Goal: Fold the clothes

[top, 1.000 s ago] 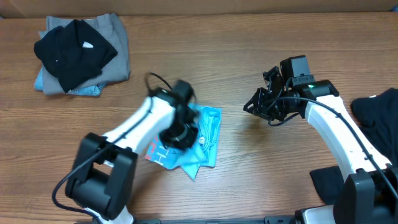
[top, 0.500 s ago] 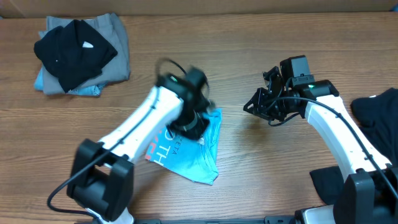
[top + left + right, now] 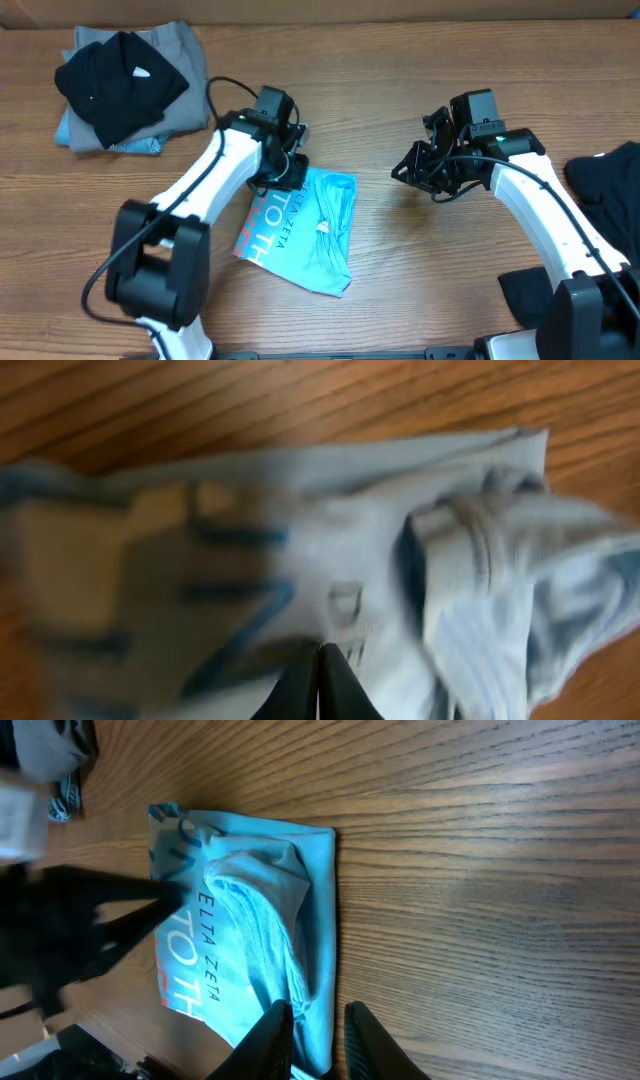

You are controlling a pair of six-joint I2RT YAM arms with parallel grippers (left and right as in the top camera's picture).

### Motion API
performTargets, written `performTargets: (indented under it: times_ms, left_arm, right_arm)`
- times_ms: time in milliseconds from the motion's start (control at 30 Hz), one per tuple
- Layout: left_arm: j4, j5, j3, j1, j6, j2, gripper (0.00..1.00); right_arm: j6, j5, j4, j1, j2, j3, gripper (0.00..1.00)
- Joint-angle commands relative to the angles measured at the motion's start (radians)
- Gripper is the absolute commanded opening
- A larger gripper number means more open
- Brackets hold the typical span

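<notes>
A light sky-blue T-shirt lies folded into a rough rectangle mid-table, its white and coral lettering facing up. In the right wrist view the T-shirt fills the left half. My left gripper is shut at the shirt's upper-left edge. The blurred left wrist view shows its gripper tips pressed together just above the T-shirt, with nothing between them. Off to the right of the shirt, my right gripper hovers over bare wood. Its fingers stand slightly apart around nothing.
A pile of black, grey and pale blue clothes sits at the back left. A black garment lies at the right edge, and another dark piece lies near the right arm's base.
My left arm has swung from on top of the shirt up and back to its upper-left edge. The shirt now lies flatter with its lettering showing. The right arm has not moved.
</notes>
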Motion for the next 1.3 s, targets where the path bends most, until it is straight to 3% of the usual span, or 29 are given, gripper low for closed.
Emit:
performTargets:
  times_ms: [0,67,233,667,767,1000,1100,1267]
  left_arm:
    - [0.068,0.087,-0.005,-0.036,-0.055,0.069,0.04]
    - [0.127,0.112,-0.005,-0.060,-0.097,0.117,0.04]
    - [0.245,0.373,0.000,-0.123,-0.156,0.168,0.04]
    - [0.118,0.368,0.186,-0.217,-0.132,0.160,0.04]
    - [0.007,0.271,0.239,-0.210,-0.111,0.160,0.04]
    - [-0.323,-0.206,0.430,-0.092,-0.100,0.160,0.06]
    - [-0.351,-0.231,0.444,-0.031,-0.066,0.160,0.07]
    - [-0.372,-0.130,0.426,0.055,0.006,0.166,0.04]
  right_arm:
    - [-0.004,-0.005,0.006,-0.005,-0.027,0.020,0.21]
    - [-0.004,-0.005,0.003,-0.005,-0.027,0.020,0.21]
    - [-0.004,-0.005,-0.002,-0.005,-0.027,0.020,0.21]
    - [-0.004,0.000,0.003,-0.005,-0.027,0.020,0.22]
    - [-0.004,0.011,0.003,-0.005,-0.027,0.020,0.26]
    - [-0.005,-0.001,0.034,0.056,-0.026,-0.002,0.29]
    - [0.008,0.003,0.112,0.150,-0.016,-0.034,0.28]
    - [0.184,0.072,0.227,0.302,0.064,-0.063,0.11]
